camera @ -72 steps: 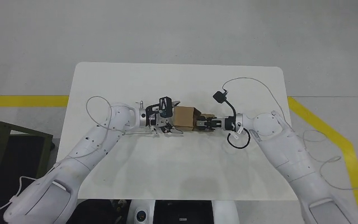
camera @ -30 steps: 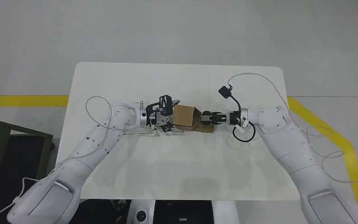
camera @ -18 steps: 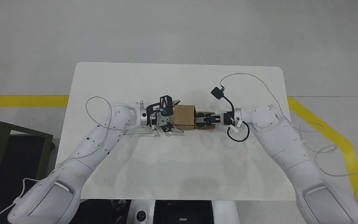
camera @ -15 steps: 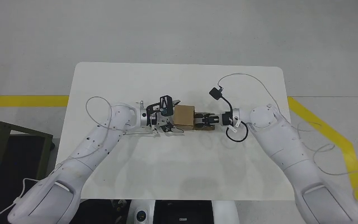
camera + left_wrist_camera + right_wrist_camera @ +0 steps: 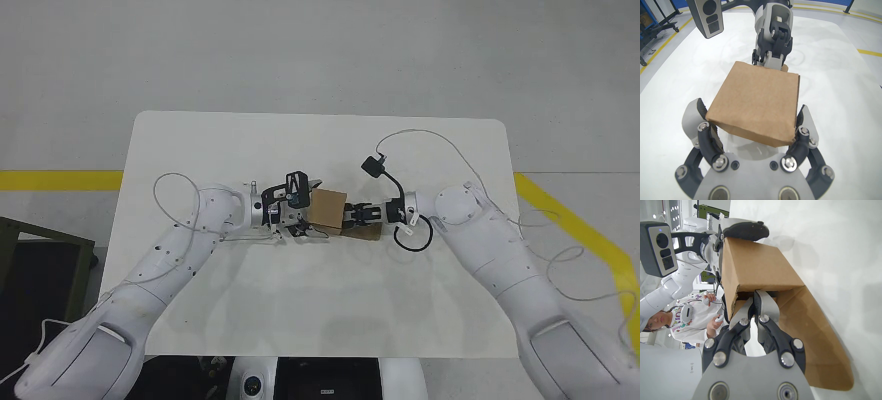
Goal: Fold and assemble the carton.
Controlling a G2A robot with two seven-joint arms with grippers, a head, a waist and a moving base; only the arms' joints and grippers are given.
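Carton on its side above the middle of the desk, one end open toward the right arm. One flap of that end folded out above the desk. Inside the opening: tips of the right claw, pressed together. Wide open across the opposite end, the left claw, pads touching both side walls. Against a second ago: right claw farther in, wrist nearer the carton. Carton and left claw in the same place.
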